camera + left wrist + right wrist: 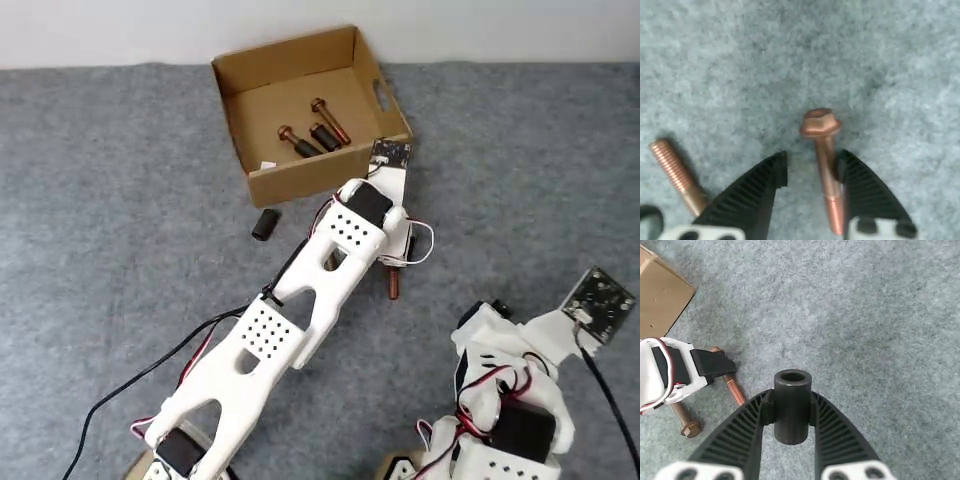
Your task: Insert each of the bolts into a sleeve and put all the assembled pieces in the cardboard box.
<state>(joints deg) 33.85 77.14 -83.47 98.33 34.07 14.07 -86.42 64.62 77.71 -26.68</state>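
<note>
One assembled piece, a bare bolt and a loose sleeve lie in cardboard box [300, 182], upper centre of high view; left gripper [812, 157], parted, straddles a bolt [824, 150] for pickup; right gripper [790, 397] clamps a sleeve [792, 412] by its sides, bore exposed, likely to receive that bolt.

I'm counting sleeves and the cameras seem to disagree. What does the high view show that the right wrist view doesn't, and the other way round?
High view, not right wrist: one assembled piece, a bare bolt and a loose sleeve inside the cardboard box, and a loose sleeve on the table beside the cardboard box. Right wrist, not high: the right gripper shut on an upright sleeve. Both: the cardboard box, and the left gripper down at the bolts on the table.
</note>
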